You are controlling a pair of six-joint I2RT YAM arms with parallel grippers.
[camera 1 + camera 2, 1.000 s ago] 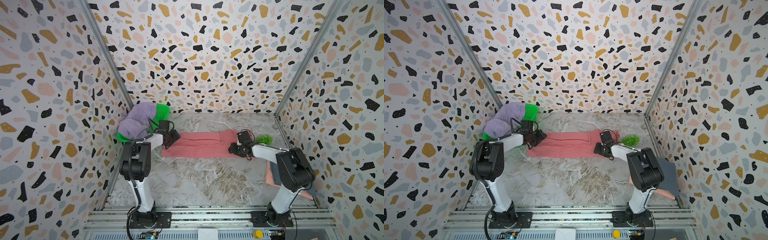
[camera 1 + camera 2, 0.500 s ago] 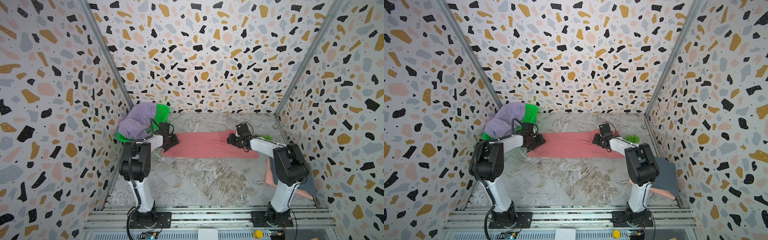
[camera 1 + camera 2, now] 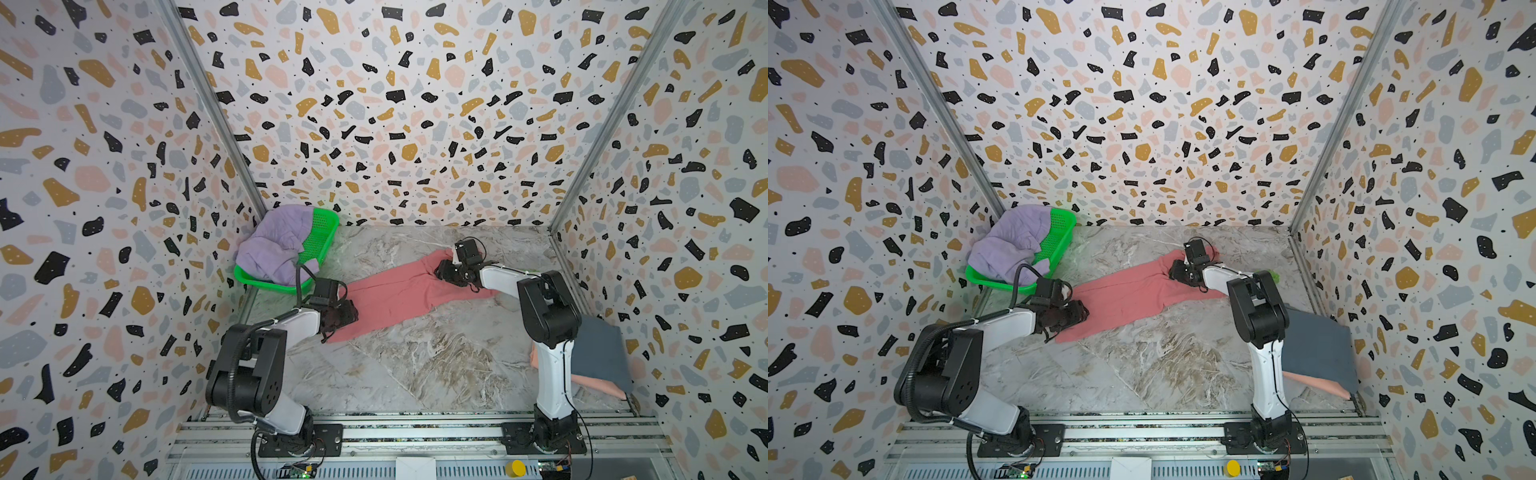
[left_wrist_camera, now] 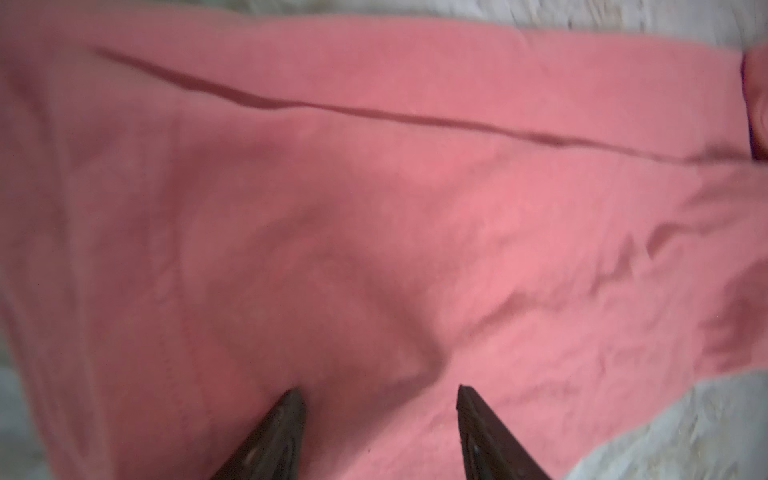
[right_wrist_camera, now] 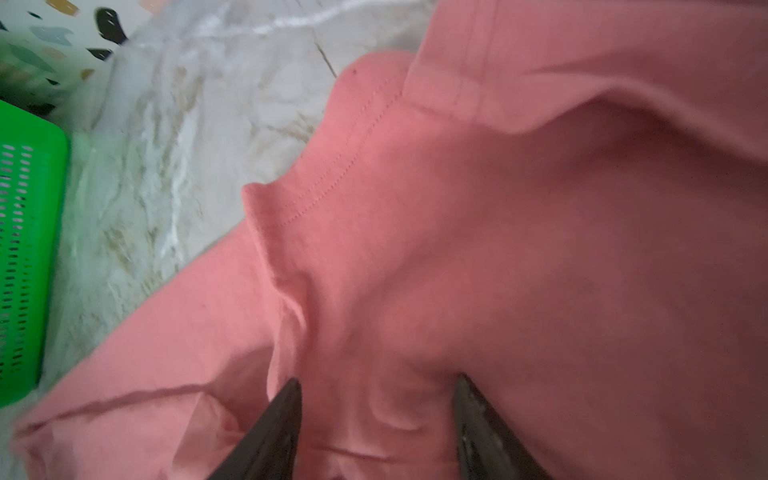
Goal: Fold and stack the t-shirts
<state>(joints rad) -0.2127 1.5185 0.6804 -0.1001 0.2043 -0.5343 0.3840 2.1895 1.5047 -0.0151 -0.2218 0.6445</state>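
coral-red tee, lilac tee, grn mesh basket, gry marbled table (terrazzo walls)

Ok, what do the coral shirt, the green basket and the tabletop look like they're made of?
Coral shirt: soft matte knit, likely cotton; stitched hems, loose creases. Green basket: glossy moulded plastic, slotted mesh walls. Tabletop: marble-look grey veining, possibly a printed sheet; cannot tell.

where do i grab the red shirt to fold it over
Pinch the red shirt at its two short ends, one end per arm, coming straight down from above. It lies flat on the table as a long narrow band, so its ends likely give the best hold for lifting one over the other.
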